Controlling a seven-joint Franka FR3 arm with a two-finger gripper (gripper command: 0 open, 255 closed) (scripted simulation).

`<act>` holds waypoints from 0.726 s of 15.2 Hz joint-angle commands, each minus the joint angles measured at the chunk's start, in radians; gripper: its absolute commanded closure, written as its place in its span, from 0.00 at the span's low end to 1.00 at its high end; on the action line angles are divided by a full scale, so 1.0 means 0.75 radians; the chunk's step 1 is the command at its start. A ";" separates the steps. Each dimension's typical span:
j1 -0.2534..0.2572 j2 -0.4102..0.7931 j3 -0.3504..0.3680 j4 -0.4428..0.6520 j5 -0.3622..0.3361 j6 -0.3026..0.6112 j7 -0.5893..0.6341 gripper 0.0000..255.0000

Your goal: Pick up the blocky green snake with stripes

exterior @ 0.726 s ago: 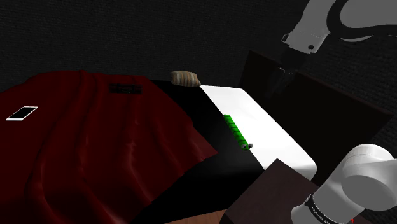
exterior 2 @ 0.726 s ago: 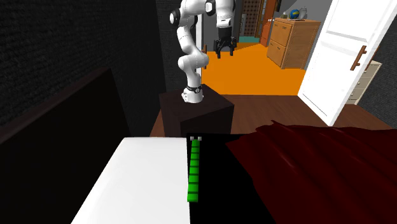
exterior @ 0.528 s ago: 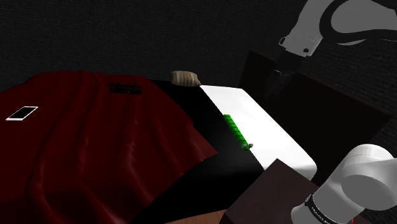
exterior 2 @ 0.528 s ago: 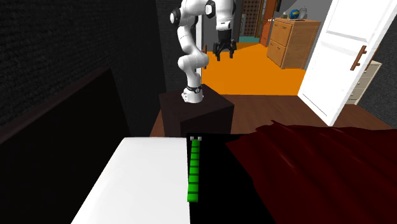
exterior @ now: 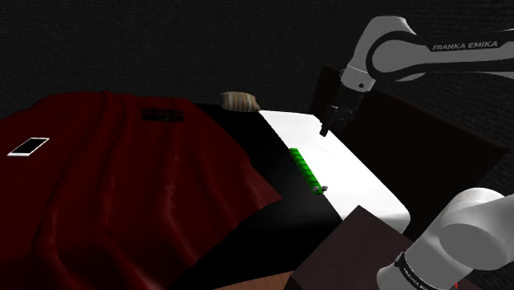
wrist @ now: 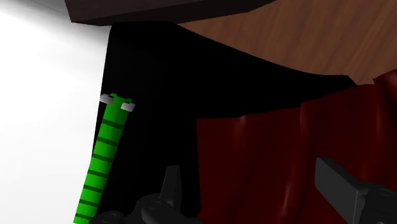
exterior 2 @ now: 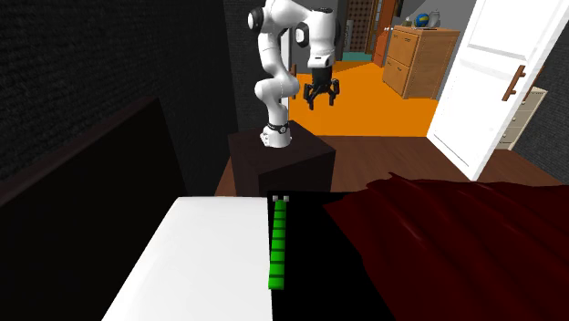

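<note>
White surface (exterior: pixel 356 171): snake (exterior: pixel 305 170) lies straight along its edge. Gripper (exterior: pixel 326 130) hangs above, fingers spread, empty, apart from snake.

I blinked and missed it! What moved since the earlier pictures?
The arm swung down and to the shoulder view's left, bringing the open gripper nearer the green snake. It holds nothing yet. The snake stays along the white surface's edge; the red blanket hasn't moved.
</note>
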 commanded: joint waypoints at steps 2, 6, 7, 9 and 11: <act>-0.032 0.109 -0.026 -0.007 -0.019 0.108 -0.007 0.00; -0.068 0.277 -0.055 0.015 -0.039 0.242 -0.007 0.00; -0.077 0.321 -0.062 0.024 -0.043 0.274 -0.007 0.00; -0.093 0.410 -0.078 0.047 -0.050 0.334 -0.006 0.00; -0.109 0.501 -0.093 0.075 -0.055 0.390 -0.006 0.00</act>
